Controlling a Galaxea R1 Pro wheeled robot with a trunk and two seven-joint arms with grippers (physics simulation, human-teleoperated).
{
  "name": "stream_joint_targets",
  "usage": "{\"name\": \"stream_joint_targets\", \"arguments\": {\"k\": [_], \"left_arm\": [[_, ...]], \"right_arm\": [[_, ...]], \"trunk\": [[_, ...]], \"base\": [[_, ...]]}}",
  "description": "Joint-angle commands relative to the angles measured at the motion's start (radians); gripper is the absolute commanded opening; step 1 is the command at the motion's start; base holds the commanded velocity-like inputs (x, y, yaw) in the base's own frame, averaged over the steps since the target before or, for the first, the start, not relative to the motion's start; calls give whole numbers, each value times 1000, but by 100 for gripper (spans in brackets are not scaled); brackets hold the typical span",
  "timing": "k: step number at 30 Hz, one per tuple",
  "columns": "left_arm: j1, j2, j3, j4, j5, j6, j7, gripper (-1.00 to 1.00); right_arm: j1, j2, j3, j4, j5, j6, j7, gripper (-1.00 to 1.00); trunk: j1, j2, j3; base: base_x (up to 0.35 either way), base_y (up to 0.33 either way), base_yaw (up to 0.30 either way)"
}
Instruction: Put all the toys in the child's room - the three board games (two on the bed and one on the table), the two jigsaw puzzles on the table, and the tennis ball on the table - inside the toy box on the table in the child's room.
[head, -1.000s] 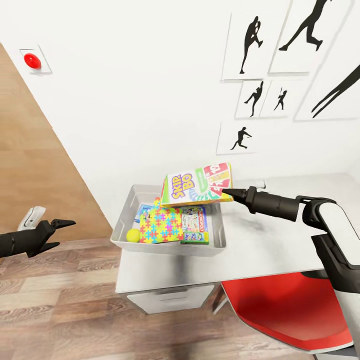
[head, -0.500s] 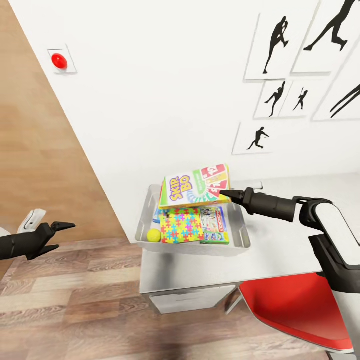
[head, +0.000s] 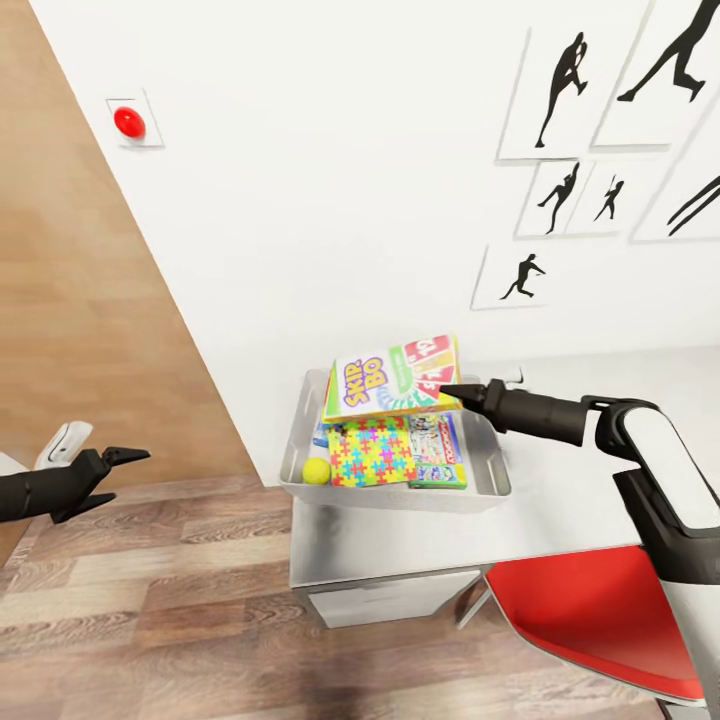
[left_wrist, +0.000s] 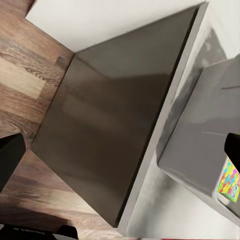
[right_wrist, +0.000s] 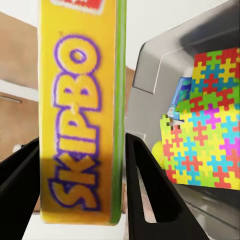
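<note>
Right gripper (head: 447, 391) is clamping the Skip-Bo board game (head: 393, 377) by its near short edge; the right wrist view is showing both fingers pressing the box's faces (right_wrist: 80, 110).

Largest to smallest:
- Table (head: 560, 510): light-grey top, carrying the bin at its left end.
- Toy box (head: 492, 470): grey bin, sitting directly under the held box.
- Skip-Bo box: hanging above the bin's far half, tilted, long axis running leftward away from the fingertips, roughly along the bin's width. Its far end is looking close to the far-left rim; contact cannot be judged.
- Inside the bin: a jigsaw puzzle (head: 373, 451) lying flat, a white-and-green board game (head: 438, 451) just beside it, a blue edge (head: 319, 437) showing underneath.
- Tennis ball (head: 317, 470): sitting in the bin's near-left corner.

Left gripper (head: 112, 462) is hanging spread and empty, well apart from the table over the wood floor.

Judgement: the right arm is the one placed to lower and release; the box needs to clear the rim first.
</note>
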Motion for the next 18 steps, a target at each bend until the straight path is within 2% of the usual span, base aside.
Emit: {"name": "stream_joint_targets", "arguments": {"k": [1, 8, 11, 18], "left_arm": [[-1, -1, 1, 1, 4, 3, 10, 100], [-1, -2, 0, 5, -12, 3, 10, 100], [-1, -3, 0, 6, -16, 3, 9, 100], [-1, -3, 0, 6, -18, 3, 9, 100]], "right_arm": [[-1, 0, 2, 7, -15, 0, -10, -100], [-2, 7, 34, 48, 4, 0, -11, -100], [-2, 11, 57, 66, 31, 0, -11, -100], [-3, 23, 72, 89, 61, 0, -10, -100]], "trunk": [[1, -2, -2], [1, -2, -2], [1, -2, -2], [1, -2, -2]], "base": [[0, 13, 0], [0, 7, 0], [0, 3, 0], [0, 1, 0]]}}
